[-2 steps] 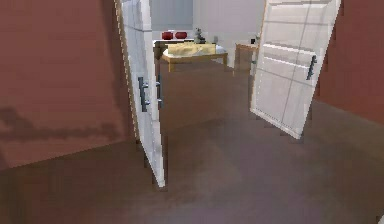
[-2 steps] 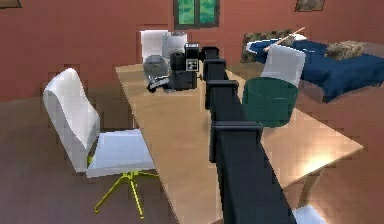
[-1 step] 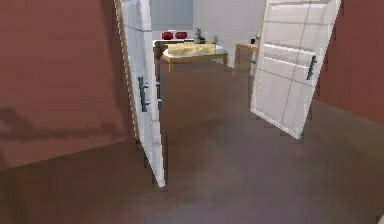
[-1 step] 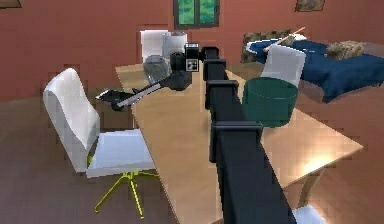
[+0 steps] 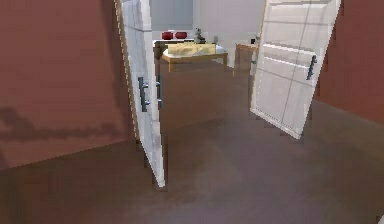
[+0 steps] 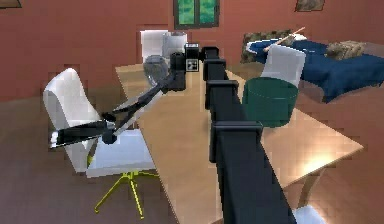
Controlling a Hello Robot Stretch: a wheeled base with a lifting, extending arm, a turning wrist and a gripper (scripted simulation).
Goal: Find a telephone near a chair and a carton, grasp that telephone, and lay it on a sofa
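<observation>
While my pincer (image 6: 112, 128) hangs past the table (image 6: 172, 130) toward a chair (image 6: 70, 100), it holds the dark slab (image 6: 78, 132); carry the slab on toward the sofa.

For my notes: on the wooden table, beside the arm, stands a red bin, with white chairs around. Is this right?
Not quite: in the arm side view the bin is dark green, not red. The wooden table, arm and white chairs are as stated.
</observation>
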